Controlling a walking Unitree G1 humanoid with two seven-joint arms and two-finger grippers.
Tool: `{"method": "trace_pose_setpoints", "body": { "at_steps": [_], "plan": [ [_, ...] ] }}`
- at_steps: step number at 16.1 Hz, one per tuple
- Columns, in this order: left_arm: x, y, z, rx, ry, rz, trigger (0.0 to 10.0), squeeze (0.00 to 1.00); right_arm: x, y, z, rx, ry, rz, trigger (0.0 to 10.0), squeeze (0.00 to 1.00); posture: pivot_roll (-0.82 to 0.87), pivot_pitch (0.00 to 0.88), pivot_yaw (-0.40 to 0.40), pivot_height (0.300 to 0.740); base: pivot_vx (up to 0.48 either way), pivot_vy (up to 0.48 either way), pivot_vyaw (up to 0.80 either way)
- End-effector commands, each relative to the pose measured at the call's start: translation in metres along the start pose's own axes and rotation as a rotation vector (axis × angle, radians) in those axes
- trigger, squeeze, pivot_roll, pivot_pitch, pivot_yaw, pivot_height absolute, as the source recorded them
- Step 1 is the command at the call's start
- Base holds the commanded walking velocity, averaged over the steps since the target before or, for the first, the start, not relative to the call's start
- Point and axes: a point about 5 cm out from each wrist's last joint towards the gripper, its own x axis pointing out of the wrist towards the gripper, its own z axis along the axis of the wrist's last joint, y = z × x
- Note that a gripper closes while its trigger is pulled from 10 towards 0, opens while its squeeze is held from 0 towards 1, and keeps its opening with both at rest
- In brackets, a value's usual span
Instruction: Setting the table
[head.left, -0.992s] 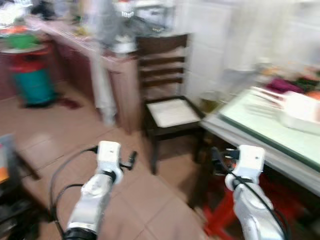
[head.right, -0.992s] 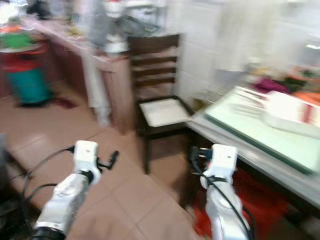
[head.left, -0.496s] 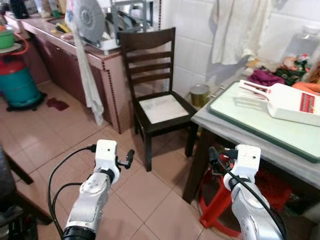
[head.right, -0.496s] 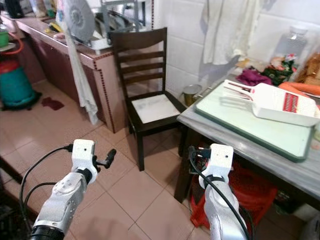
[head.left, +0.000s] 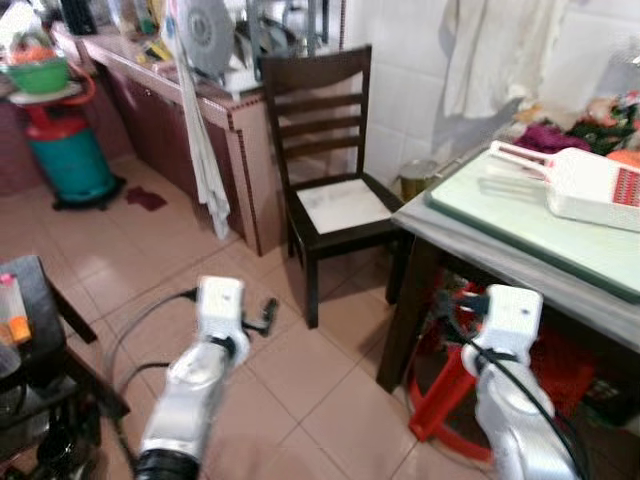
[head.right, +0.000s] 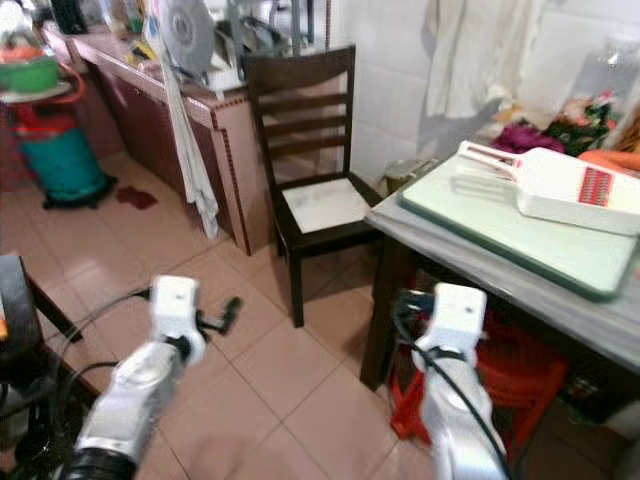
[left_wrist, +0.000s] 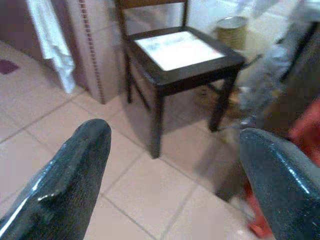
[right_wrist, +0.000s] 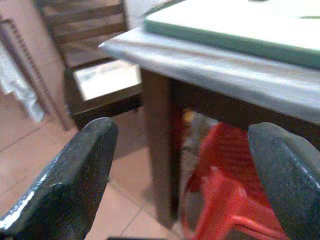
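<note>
The table (head.left: 480, 250) stands at two o'clock, grey-topped, carrying a pale green board (head.left: 540, 235) with a white slicer (head.left: 585, 185) lying on it. A red stool (head.left: 450, 390) sits beneath. At twelve o'clock a dark wooden chair (head.left: 335, 205) stands beside the table's corner. The left gripper (left_wrist: 172, 165) and right gripper (right_wrist: 180, 165) hang over the tiled floor (head.left: 300, 390), fingers spread wide, holding nothing.
</note>
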Motion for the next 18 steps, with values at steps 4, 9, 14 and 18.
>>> {"method": "trace_pose_setpoints", "body": {
  "at_steps": [4, 9, 14, 18],
  "plan": [
    [0.0, 0.012, 0.009, 0.018, -0.024, 0.038, 10.0, 0.0, -0.001, 0.005, 0.004, -0.046, -0.064, -0.005, 10.0, 0.0, -0.04, 0.0, -0.005, 0.74, -0.288, 0.0, 0.0],
    [-0.015, 0.017, 0.036, 0.094, -0.197, 0.081, 10.0, 0.0, -0.016, -0.001, 0.027, -0.02, -0.214, 0.013, 10.0, 0.0, -0.04, 0.0, -0.006, 0.74, -0.29, 0.0, 0.0],
    [-0.04, 0.026, 0.018, 0.113, -0.156, 0.082, 10.0, 0.0, -0.036, -0.008, 0.015, -0.081, -0.172, 0.032, 10.0, 0.0, -0.04, 0.0, -0.004, 0.74, -0.167, 0.0, 0.0],
    [-0.044, 0.025, 0.024, 0.115, -0.178, 0.088, 10.0, 0.0, -0.038, -0.009, 0.012, -0.037, -0.134, 0.029, 10.0, 0.0, -0.03, 0.0, 0.0, 0.74, 0.0, 0.0, 0.0]
  ]
}}
